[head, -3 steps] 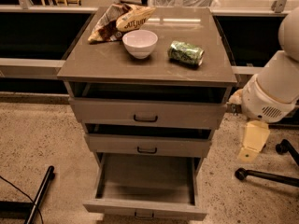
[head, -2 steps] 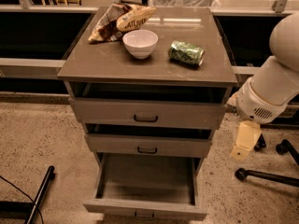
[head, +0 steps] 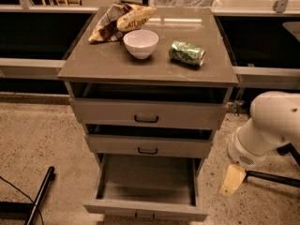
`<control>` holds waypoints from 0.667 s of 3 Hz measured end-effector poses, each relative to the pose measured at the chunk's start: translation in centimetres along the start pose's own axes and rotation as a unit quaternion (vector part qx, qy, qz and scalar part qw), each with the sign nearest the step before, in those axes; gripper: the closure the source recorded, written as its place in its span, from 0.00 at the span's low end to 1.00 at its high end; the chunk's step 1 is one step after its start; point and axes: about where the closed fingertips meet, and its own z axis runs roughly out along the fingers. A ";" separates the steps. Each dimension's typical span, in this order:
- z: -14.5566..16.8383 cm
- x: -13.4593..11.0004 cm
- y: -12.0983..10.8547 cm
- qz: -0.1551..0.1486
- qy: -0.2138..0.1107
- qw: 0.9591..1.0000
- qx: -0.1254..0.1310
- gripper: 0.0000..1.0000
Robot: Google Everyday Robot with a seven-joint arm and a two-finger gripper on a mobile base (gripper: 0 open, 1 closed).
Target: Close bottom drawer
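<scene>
Since the earlier frames the arm [head: 274, 125] has dropped, carrying the end effector [head: 233, 179] lower and slightly towards the desk [head: 93, 67]; none of the drawers has shifted. The desk stands centre frame with three drawers in its front. The bottom drawer [head: 117, 205] is pulled well out, its bare floor exposed and its front panel near the lower edge of view. The top drawer [head: 108, 112] and middle drawer [head: 112, 145] sit far nearer the carcass. The end effector hangs to the right of the open drawer, about level with its side wall and apart from it; no contact is evident. Whether it is parted or closed cannot be told. The desk top carries a snack bag [head: 122, 20], a white bowl [head: 140, 42] and a green can [head: 187, 53]. Assessment: approach under way, nothing of the closing done; the whole push on the front panel is left.
</scene>
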 end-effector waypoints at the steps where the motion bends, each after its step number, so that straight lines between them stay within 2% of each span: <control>1: 4.4 -0.3 -1.5 -0.009 -0.022 0.999 0.022 0.00; 2: 4.7 -0.7 -2.3 -0.009 -0.032 0.999 0.035 0.00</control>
